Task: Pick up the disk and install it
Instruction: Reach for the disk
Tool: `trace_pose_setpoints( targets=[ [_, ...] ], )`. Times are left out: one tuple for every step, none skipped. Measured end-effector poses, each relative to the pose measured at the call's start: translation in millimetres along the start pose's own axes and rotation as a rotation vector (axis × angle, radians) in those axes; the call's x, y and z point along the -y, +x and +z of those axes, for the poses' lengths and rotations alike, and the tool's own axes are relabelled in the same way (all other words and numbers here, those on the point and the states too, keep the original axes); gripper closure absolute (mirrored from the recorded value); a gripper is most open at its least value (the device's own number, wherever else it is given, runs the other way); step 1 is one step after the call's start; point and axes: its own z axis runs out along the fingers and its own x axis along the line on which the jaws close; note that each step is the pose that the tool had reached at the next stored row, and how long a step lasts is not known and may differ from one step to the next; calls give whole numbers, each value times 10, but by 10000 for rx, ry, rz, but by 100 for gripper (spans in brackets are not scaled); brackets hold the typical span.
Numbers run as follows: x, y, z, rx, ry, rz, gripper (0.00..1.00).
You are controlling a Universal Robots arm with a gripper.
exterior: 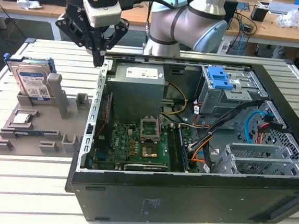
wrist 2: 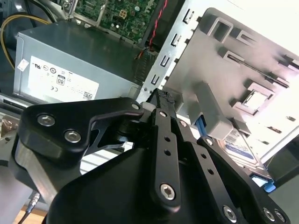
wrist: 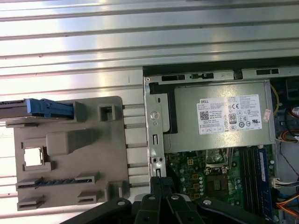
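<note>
Closed and empty, the pincer (exterior: 97, 60) is hovering over the case wall (exterior: 95, 107), probably risking a knock there when crossing to the disk (exterior: 33, 81).

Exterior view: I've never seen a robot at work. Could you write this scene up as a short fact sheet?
Setting: open computer case lying on its side on a slatted metal table
Disk: standing on edge in the grey holder, at the exterior view's left of the case
Pincer: shut, holding nothing, hanging by the case's edge nearest the holder
Disk picked up: no, pincer and disk are apart
Drive bay: inside the case, with a blue caddy on top
</note>
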Motion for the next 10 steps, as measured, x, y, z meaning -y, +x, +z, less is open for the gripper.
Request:
trace_pose_setpoints(
  targets=[
    [2, 25, -1, 0, 0, 0, 89],
    [3, 36, -1, 0, 0, 0, 89],
    [4, 48, -1, 0, 0, 0, 89],
    [4, 59, -2, 0, 0, 0, 89],
    [5, 69, -2, 0, 0, 1, 89],
    [6, 81, -2, 0, 0, 1, 89],
    [7, 91, -2, 0, 0, 1, 89],
    [7, 101, -3, 0, 0, 1, 89],
    [8, 112, -3, 0, 0, 1, 89],
    [9, 127, -3, 0, 0, 1, 89]
  ],
)
